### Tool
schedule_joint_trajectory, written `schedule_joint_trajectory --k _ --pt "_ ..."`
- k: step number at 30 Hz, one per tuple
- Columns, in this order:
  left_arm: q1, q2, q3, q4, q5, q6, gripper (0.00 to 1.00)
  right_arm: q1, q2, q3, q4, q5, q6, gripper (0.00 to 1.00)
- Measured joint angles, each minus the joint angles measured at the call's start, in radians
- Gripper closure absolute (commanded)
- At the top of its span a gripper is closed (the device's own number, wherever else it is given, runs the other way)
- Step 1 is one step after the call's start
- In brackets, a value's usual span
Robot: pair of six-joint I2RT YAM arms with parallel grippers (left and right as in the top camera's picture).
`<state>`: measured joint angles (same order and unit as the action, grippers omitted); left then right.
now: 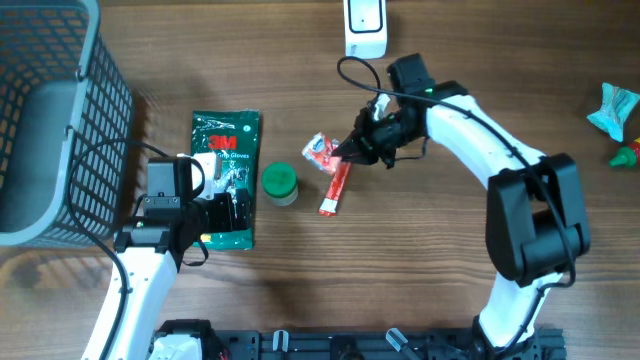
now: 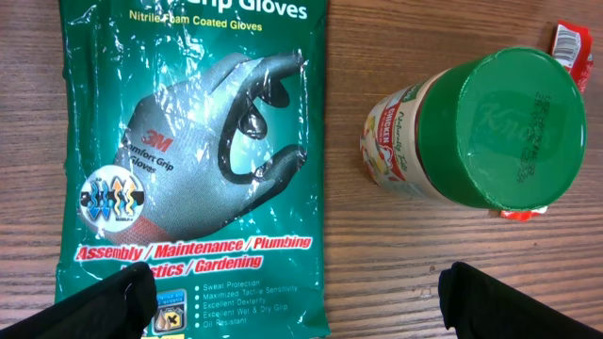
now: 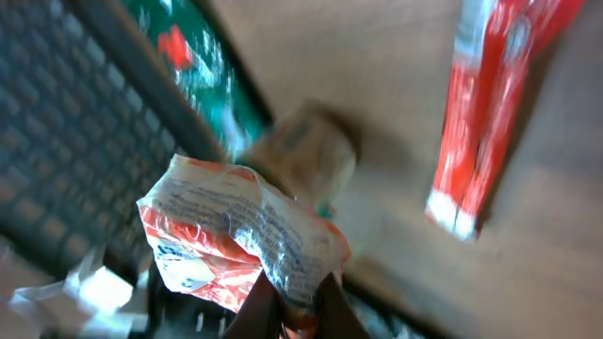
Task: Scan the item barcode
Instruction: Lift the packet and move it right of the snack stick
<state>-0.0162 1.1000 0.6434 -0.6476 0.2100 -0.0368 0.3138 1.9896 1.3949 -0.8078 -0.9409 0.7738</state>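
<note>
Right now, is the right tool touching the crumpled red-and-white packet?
Touching. The right wrist view shows the right tool pinching the crumpled red-and-white packet at its lower edge.

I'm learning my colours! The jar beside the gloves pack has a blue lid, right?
Not quite. The jar has a green lid, not a blue one; the left wrist view shows it clearly. It does stand beside the gloves pack.
</note>
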Motion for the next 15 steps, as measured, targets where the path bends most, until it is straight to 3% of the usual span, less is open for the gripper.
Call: schedule_joint_trajectory --k 7,15 --pt "0.000 0.000 0.000 0.000 0.000 0.000 0.00 -0.063 0.000 -0.003 -0.370 -0.099 -0.194 0.96" --pt "0.000 0.000 0.000 0.000 0.000 0.000 0.00 -0.072 0.000 -0.005 -0.659 -0.101 -0.231 0.96"
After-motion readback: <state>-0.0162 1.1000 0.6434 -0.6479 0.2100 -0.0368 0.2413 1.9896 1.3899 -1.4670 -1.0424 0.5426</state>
